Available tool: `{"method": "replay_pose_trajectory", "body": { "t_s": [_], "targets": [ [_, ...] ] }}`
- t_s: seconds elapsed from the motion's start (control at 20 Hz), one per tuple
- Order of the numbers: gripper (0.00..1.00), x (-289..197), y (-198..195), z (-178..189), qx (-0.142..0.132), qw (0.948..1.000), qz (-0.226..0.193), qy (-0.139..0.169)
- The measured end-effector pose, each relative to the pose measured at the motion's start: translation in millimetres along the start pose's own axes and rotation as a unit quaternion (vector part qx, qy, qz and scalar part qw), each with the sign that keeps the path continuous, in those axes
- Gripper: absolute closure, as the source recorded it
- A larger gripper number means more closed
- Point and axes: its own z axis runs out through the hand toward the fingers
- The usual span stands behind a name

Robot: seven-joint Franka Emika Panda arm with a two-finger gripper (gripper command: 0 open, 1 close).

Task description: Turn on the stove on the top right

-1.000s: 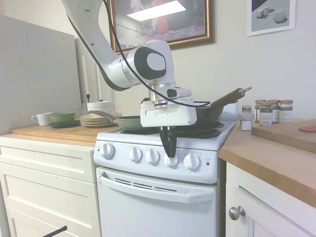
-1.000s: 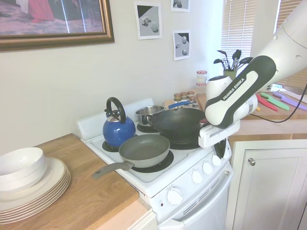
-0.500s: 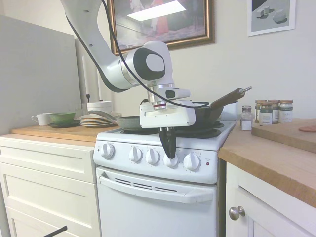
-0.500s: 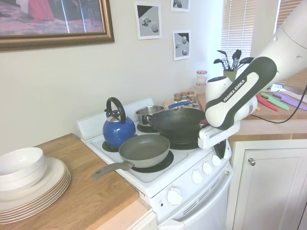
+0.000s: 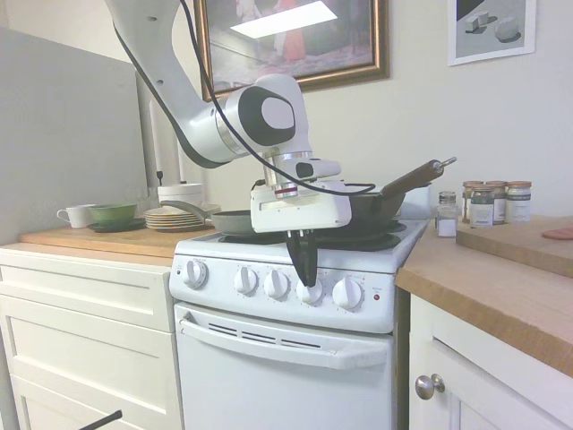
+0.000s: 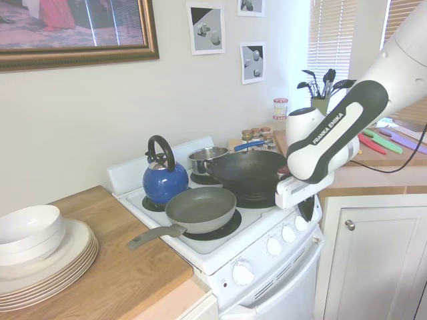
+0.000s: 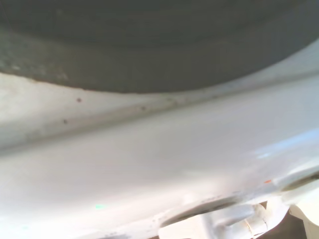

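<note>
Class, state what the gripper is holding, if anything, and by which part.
The gripper is closed on the stove's fourth knob from the left, fingers pinching its raised grip from above.

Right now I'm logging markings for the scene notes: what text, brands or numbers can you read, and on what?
"FRANKA EMIKA": on the arm's black link, second exterior view.
Spice jar labels: too small to read.
Stove knobs: no legible markings.
Wrist view: blurred, no text.
</note>
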Motion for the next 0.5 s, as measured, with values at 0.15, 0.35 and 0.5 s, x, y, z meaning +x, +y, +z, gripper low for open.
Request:
{"method": "replay_pose_trajectory", "body": {
  "t_s": [0.15, 0.35, 0.5],
  "targets": [
    [1.0, -26.3, -17.1, -0.9, 0.002, 1.0, -0.007, -0.005],
    [1.0, -44.4, -24.1, 4.5, -0.002, 0.9999, -0.008, -0.011],
    [1.0, -42.0, -19.4, 7.3, -0.001, 0.9999, -0.002, -0.012]
  ]
}}
